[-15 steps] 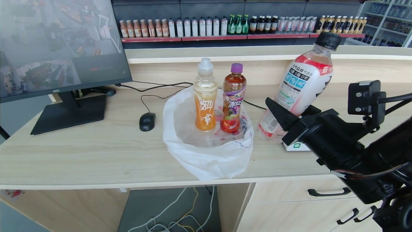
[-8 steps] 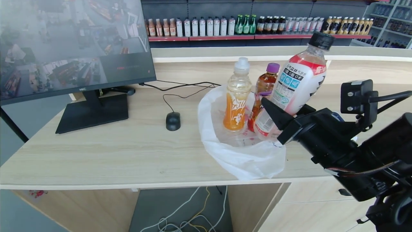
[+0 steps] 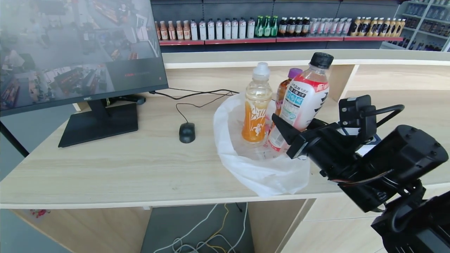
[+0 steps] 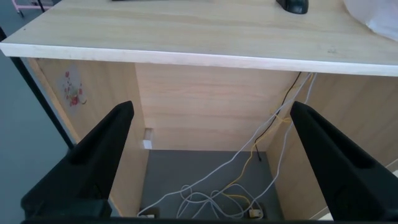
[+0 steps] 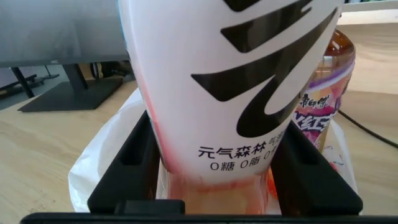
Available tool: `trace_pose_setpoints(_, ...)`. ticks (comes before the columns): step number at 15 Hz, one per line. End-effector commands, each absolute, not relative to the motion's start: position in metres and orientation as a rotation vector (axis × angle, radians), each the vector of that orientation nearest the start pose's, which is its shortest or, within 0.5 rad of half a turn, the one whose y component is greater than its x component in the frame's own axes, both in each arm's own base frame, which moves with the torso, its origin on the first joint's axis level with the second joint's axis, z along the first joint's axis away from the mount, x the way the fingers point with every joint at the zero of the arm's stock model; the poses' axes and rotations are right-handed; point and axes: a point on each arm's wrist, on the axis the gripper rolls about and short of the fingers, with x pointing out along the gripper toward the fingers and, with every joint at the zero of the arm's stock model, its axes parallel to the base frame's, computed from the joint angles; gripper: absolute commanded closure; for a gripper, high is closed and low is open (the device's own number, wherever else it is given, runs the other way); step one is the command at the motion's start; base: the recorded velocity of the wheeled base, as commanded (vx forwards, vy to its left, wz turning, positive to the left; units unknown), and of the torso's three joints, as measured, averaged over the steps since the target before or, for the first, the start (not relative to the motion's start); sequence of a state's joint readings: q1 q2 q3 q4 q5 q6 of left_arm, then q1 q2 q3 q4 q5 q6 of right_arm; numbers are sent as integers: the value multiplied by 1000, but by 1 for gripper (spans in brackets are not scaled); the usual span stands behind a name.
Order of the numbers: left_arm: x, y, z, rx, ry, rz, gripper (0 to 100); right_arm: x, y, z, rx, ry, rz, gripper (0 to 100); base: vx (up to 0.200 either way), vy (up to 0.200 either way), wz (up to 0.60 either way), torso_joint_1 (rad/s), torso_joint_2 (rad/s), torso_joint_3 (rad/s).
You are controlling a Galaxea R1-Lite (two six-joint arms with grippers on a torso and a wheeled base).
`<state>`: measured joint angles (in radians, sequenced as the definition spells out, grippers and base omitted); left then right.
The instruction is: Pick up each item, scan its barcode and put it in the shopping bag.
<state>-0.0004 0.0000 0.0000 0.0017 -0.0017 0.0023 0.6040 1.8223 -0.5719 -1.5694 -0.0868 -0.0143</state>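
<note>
Nearest the robot, the left gripper [image 4: 211, 109] is held in front of the front edge of the wooden desk [image 3: 123, 165]. Its claw is released, the two black fingers spread wide. Past them a tangle of cables [image 4: 230, 180] lies in the recess under the desk.

On the right, the right gripper [image 3: 295, 130] is clenched around the lower body of a pink-and-white drink bottle [image 3: 302, 98] with a black cap, one finger on each side of it. The bottle tilts, with its cap leaning away and to the right. Its base sits low at the right side of the mouth of the white plastic shopping bag [image 3: 260, 172]. Whether the base touches the bottom of the bag cannot be told.

The bag stands open on the desk near the front edge. Two bottles stand upright inside it: an orange drink bottle [image 3: 256, 105] with a clear cap, and just beside it a purple-capped bottle [image 3: 283, 91], partly hidden behind the held one.

Left of the bag and apart from it lies a black wired mouse [image 3: 187, 132]. Farther left stands a monitor [image 3: 70, 52] on a black stand. Beyond the counter, a shelf of bottled drinks [image 3: 274, 28] lines the back wall.
</note>
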Motion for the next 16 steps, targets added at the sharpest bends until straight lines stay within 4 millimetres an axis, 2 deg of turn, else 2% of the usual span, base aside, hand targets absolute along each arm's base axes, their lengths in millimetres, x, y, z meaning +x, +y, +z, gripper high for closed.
trace_pose_setpoints(1, -23, 0, 75, 2, 2, -2, 0, 259, 178, 168, 75, -281, 517, 100, 0, 0, 0, 0, 0, 0)
trace_pose_setpoints(16, -23, 0, 75, 2, 2, -2, 0, 283, 196, 141, 58, -228, 523, 100, 0, 0, 0, 0, 0, 0)
